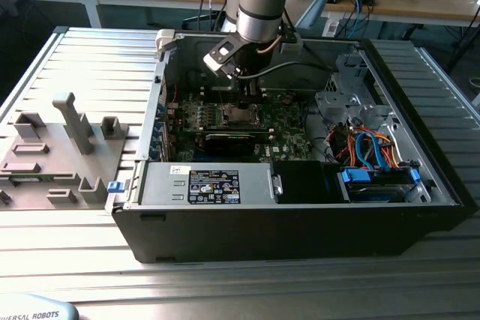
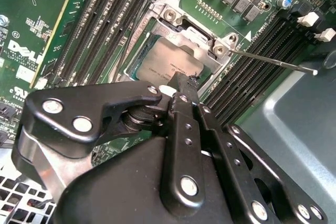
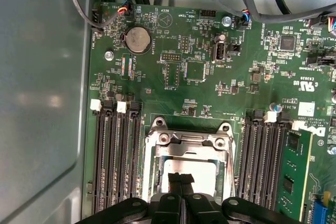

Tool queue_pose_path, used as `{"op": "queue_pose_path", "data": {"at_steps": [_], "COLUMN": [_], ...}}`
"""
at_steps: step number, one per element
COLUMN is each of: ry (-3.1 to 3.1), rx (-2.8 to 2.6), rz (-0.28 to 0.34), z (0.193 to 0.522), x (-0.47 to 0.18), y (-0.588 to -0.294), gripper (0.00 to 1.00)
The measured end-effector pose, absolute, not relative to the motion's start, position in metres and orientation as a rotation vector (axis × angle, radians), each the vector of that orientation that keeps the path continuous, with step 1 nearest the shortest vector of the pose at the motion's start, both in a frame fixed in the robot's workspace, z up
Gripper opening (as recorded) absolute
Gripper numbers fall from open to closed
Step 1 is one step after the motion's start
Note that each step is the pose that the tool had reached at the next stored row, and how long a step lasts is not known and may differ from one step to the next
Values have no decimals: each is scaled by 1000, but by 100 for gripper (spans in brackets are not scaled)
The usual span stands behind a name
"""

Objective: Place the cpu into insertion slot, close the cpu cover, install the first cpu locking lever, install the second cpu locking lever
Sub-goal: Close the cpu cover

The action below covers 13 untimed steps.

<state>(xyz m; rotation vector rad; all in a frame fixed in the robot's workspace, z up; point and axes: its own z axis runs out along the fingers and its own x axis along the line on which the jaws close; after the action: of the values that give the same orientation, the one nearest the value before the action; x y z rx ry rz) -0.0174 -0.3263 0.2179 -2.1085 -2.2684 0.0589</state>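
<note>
Cluttered work tables are seen at the back of the room, and a ribbed metal bench (image 1: 90, 73) is seen in front of them, carrying an open computer case (image 1: 300, 222). The cpu (image 2: 165, 64) is found lying flat in the insertion slot (image 1: 241, 115) on the green motherboard (image 3: 173, 51), in the far middle of the case. The cpu cover (image 2: 202, 43) is judged to be lowered around it, its cut-out framing the silvery top.

The hand (image 2: 182, 81) is held directly above the cpu's edge, with its fingers drawn together and nothing seen between them. Whether the tips touch the chip cannot be told.

A thin locking lever (image 2: 273, 62) is seen unlatched. Its long axis runs from a socket corner out across the memory slots (image 2: 252, 56).

The side of the socket nearest the hand is hidden behind the black finger links. A second lever is hard to make out.
</note>
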Motion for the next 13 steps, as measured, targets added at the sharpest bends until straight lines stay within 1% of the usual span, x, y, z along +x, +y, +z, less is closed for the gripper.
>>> {"op": "queue_pose_path", "data": {"at_steps": [13], "ry": [-2268], "rx": [-2109], "rz": [59], "z": [214], "x": [-21], "y": [-326], "gripper": [11]}}
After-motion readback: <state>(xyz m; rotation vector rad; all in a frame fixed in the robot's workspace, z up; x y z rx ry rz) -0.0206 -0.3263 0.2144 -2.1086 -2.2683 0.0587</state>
